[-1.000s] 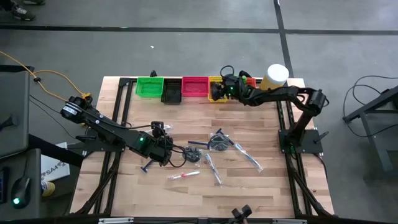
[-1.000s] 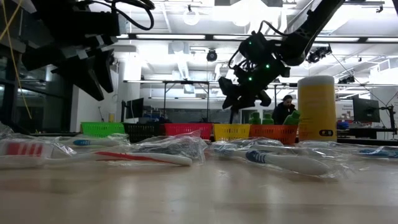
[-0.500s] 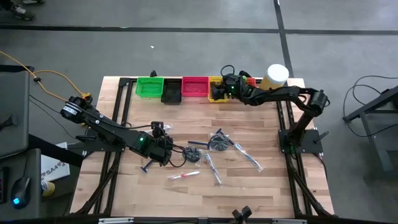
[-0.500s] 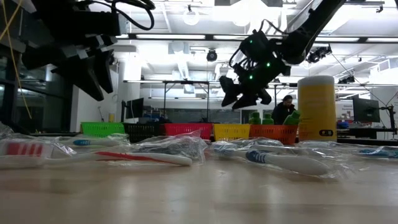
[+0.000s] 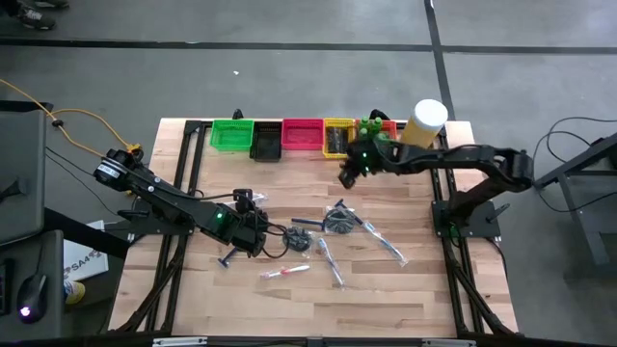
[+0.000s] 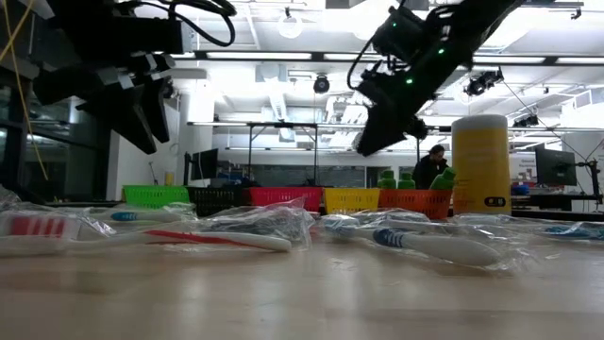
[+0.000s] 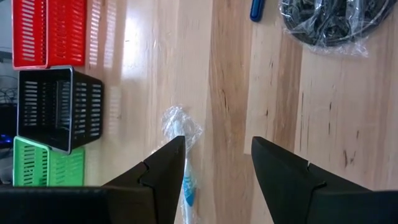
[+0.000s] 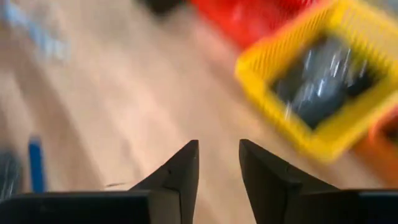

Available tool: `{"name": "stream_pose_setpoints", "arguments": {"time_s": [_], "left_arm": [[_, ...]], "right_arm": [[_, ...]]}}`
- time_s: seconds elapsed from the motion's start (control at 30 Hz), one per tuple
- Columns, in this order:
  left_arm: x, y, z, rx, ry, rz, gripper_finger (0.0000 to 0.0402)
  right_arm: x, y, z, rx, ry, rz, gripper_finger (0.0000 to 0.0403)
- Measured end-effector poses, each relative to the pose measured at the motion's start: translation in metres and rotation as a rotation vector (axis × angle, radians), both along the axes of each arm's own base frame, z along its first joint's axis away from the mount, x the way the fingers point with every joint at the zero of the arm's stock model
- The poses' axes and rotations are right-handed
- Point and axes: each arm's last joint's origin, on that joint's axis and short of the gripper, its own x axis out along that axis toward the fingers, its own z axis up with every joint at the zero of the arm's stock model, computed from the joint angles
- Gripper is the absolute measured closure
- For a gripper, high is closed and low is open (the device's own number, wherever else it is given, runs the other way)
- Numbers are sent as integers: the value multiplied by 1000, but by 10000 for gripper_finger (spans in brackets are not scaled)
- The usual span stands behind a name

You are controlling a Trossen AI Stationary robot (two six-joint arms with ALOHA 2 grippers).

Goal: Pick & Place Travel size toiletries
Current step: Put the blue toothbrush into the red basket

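Travel toiletries lie loose mid-table: dark-blue razors, a clear-wrapped dark disc [image 5: 337, 222], wrapped toothbrushes [image 5: 331, 262] [image 5: 386, 241] [image 5: 284, 273] and a blue piece [image 5: 228, 258]. My left gripper [image 5: 255, 231] is open and empty, low over the left part of the spread; a wrapped toothbrush [image 7: 182, 163] lies below its fingers, and the wrapped disc [image 7: 323, 25] lies farther off. My right gripper [image 5: 347, 176] is open and empty, in the air just on the near side of the yellow bin [image 5: 337, 138], which holds dark pieces [image 8: 317, 78].
A row of bins stands along the far edge: green [image 5: 231, 133], black [image 5: 266, 142], red [image 5: 302, 135], yellow, and orange [image 5: 386, 127] with green bottles. A pale-yellow cylinder [image 5: 424, 120] stands at the far right. Bare wood lies between the bins and the toiletries.
My right gripper has left its place over the yellow bin, gone toward the table's near edge and risen. The left arm has kept still.
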Motion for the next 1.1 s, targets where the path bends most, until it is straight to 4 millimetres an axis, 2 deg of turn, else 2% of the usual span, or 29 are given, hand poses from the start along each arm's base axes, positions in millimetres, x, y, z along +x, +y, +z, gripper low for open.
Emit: {"name": "stream_pose_setpoints", "arguments": {"time_s": [0.2,0.47,0.63,0.8,1.1], "left_arm": [[0,0,0,1,-9,12,220],[0,1,0,36,-23,31,220],[-9,6,-17,66,-3,65,220],[-14,8,-30,57,-17,92,220],[-14,8,-28,35,-66,104,220]], "right_arm": [[-16,36,-9,136,222,44,292],[-32,73,-16,239,431,45,271],[-42,96,-19,322,541,39,254],[-44,118,-19,372,550,26,239],[-44,159,-18,330,467,29,225]]}}
